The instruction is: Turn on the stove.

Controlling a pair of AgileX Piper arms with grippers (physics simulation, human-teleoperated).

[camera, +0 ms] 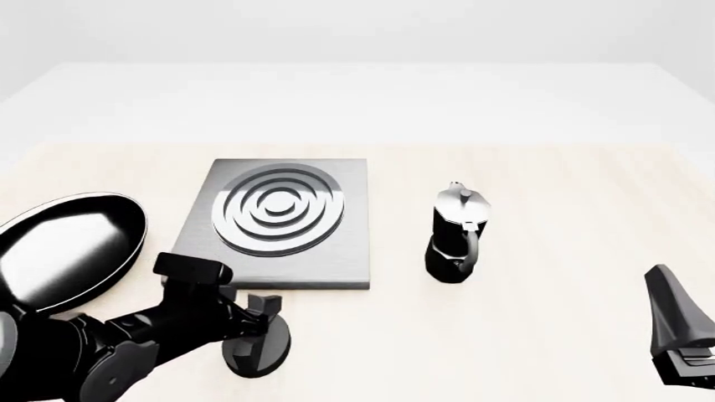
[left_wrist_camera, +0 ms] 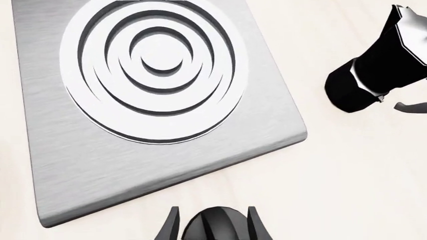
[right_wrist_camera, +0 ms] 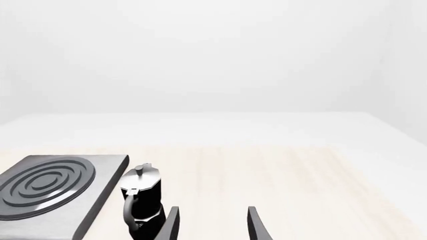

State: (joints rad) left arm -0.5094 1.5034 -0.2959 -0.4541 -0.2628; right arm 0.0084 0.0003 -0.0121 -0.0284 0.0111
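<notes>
The stove (camera: 285,222) is a flat brushed-grey slab with a ringed round burner (left_wrist_camera: 153,70), left of the table's centre. Its black oval knob (camera: 257,350) sits apart on the table, just in front of the slab's near edge. My left gripper (camera: 254,325) is down over the knob (left_wrist_camera: 215,226), open, with a finger (left_wrist_camera: 171,227) on each side and small gaps showing. My right gripper (camera: 679,328) hovers at the near right, open and empty (right_wrist_camera: 212,212).
A glossy black frying pan (camera: 67,251) lies left of the stove, close to my left arm. A small black-and-silver moka pot (camera: 456,234) stands right of the slab, also seen from the left wrist (left_wrist_camera: 373,70) and right wrist (right_wrist_camera: 141,200).
</notes>
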